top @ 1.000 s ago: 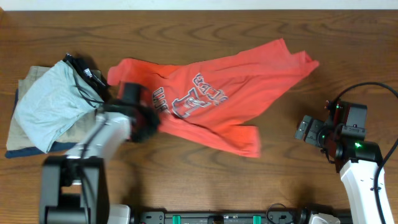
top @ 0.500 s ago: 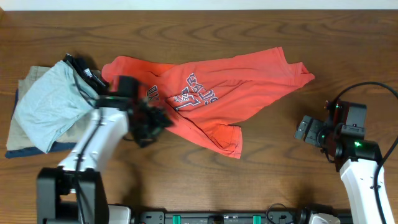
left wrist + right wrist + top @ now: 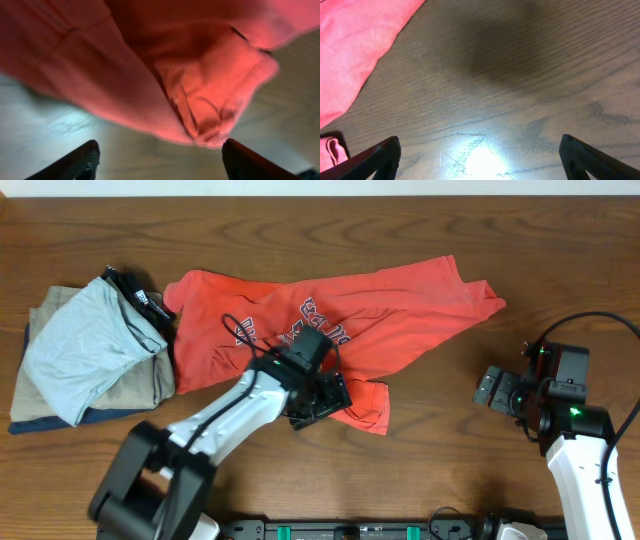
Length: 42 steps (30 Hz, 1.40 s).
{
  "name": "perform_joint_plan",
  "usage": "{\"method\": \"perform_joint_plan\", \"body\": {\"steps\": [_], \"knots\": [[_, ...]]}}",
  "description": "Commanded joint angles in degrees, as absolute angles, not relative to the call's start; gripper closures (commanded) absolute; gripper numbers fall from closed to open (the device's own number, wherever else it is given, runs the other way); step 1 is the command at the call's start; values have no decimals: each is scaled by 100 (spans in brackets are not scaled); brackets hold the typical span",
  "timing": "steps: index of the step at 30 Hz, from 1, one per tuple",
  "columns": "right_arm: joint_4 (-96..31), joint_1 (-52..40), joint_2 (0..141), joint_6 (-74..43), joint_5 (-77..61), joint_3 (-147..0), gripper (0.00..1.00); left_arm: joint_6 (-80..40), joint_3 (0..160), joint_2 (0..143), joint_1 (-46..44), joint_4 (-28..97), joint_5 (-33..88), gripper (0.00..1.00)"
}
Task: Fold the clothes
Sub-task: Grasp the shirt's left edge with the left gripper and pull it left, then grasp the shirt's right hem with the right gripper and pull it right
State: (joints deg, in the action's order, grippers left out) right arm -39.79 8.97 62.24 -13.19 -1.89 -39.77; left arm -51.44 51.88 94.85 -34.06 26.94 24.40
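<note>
Coral-red cotton, the SOCCER T-shirt [image 3: 400,305] lies rumpled and slanting across the middle of the wooden table [image 3: 560,240], one end reaching towards the far right corner, so it likely wants flattening before any fold. The left gripper [image 3: 322,394] hovers at the shirt's bunched near corner with its fingers spread wide and no cloth between them, seemingly placed to take that corner and draw it out. The right gripper [image 3: 495,389] hangs near the right edge over bare wood, fingers likewise released and clear of the shirt, while folded garments [image 3: 70,355] sit stacked at the left edge.
</note>
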Motion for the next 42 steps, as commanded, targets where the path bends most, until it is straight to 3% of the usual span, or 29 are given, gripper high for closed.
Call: {"method": "perform_joint_plan", "body": {"steps": [1,5,8,9,17,23,30,36,42], "knots": [[-4007,921,6237,-1374,-156,-4012,1,-5695,5111,9896,-3435,2589,2064,30],[-4005,921,6237,-1374,-156,-4012,1,-5688,5111,10068,-3354,2604,1981,63],[-4005,921,6237,-1374,-154,-4012,1,-5662,5111,10029,-3269,2611,1984,81],[-4005,921,6237,-1374,-154,-4012,1,-5662,5111,10016,-3232,2648,1986,93],[-4005,921,6289,-1372,-150,-4012,1,-4893,5113,9581,-2971,4327,1728,94],[-4010,921,6681,-1374,-156,-4012,1,-4786,5111,8873,-2585,6401,-537,94],[-3830,921,7286,-1372,-327,-4012,1,-4790,5111,8058,-1813,6772,-799,94],[-2856,921,7570,-1369,-668,-4012,1,-4727,5111,7286,-1048,7081,-862,94],[-1660,768,7732,-1227,-1455,-4012,12,-4652,5111,6554,-694,7190,-797,94]]}}
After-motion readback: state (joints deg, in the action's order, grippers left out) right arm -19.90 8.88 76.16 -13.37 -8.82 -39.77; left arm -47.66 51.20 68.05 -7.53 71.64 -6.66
